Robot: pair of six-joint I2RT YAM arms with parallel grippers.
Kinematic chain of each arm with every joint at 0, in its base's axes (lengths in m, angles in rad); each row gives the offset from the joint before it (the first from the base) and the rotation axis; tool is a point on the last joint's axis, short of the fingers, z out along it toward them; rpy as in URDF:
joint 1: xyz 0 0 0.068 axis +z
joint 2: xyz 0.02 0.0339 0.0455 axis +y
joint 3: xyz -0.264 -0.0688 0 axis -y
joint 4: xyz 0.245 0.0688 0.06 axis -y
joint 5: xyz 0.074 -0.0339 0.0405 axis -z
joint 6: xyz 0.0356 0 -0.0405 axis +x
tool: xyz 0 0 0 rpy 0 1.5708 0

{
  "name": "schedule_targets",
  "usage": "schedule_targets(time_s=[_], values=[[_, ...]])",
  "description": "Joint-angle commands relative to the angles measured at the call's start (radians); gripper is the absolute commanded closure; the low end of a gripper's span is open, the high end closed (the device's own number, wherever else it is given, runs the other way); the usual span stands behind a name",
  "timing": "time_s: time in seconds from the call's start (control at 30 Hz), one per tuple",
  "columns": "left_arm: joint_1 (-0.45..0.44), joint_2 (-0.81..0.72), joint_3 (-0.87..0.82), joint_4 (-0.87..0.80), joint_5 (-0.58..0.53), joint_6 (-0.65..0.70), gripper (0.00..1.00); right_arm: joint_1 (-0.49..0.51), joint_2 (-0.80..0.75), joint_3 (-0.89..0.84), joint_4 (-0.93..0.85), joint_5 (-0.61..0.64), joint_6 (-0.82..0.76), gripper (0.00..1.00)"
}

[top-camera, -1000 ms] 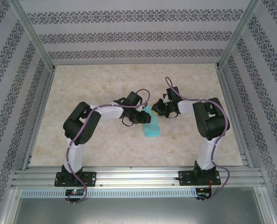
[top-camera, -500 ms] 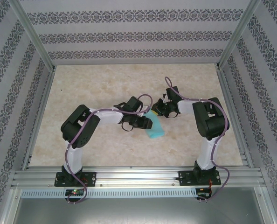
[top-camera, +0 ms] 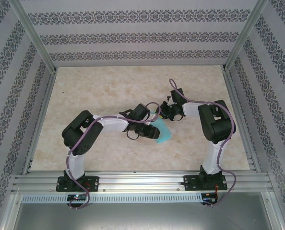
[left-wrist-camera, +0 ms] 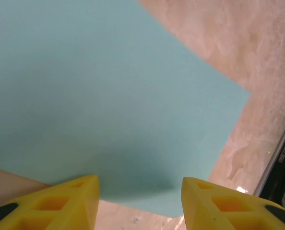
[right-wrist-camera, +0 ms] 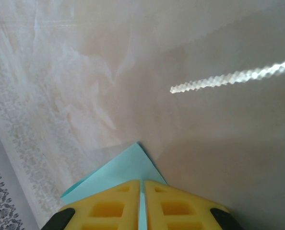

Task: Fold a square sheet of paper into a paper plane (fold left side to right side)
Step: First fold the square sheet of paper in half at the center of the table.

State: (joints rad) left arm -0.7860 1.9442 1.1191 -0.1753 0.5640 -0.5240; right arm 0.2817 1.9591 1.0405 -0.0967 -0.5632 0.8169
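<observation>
Since a second ago the left arm has swung rightward and nearer across the surface. The turquoise sheet of paper has turned with it, its near end now angled to the right. From this I judge the left-to-right fold to be under way, not yet creased.

The left pincer stands released, fingers apart over the sheet's near edge and gripping nothing. The right pincer is clenched on a corner of the sheet, with paper showing between its shut fingers. The sheet lies mid-surface between the two pincers. It looks mostly flat from the left wrist, with one free corner pointing right.

Next, I judge, the left pincer must press or sweep along the fold line while the right one anchors its corner. A slip there would skew the edges. Bare surface lies open to the near side, while both arms crowd the sheet's left and right sides.
</observation>
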Motion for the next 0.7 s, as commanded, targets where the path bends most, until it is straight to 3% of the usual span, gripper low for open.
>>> schedule_targets(time_s=[0.0,0.3,0.67], values=[[-0.029,-0.056,-0.031,0.004,0.057,-0.017,0.5,0.008,0.05,-0.001,-0.057,0.08,-0.018,0.87],[0.055,-0.187,-0.055,0.022,0.03,-0.044,0.49,0.011,0.038,0.002,-0.069,0.084,-0.022,0.87],[0.075,-0.001,0.068,0.069,0.051,-0.079,0.5,0.011,0.035,0.002,-0.078,0.089,-0.031,0.87]])
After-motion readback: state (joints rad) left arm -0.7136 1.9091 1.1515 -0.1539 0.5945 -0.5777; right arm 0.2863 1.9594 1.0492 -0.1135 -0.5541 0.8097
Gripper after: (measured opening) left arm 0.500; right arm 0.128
